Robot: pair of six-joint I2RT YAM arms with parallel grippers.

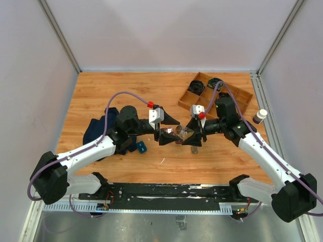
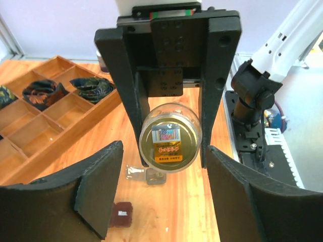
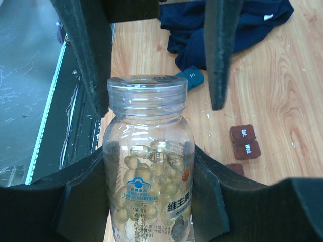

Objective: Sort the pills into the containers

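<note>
My right jaws pinch a clear capsule bottle (image 3: 149, 171); my left jaws gape, facing its cap (image 3: 147, 93); brown containers (image 3: 242, 133) sit on the worktop (image 3: 282, 101).

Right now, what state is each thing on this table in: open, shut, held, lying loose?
Clear plastic pill bottle with yellow capsules: held off the table, cap on.
Right gripper: shut on the bottle.
Left gripper: open, flanking the cap.
Small dark-brown square boxes: lying on the table, apparently shut.
Wooden divided tray: some compartments hold dark rolled-up patterned fabric.
Dark-blue cloth: crumpled.
</note>
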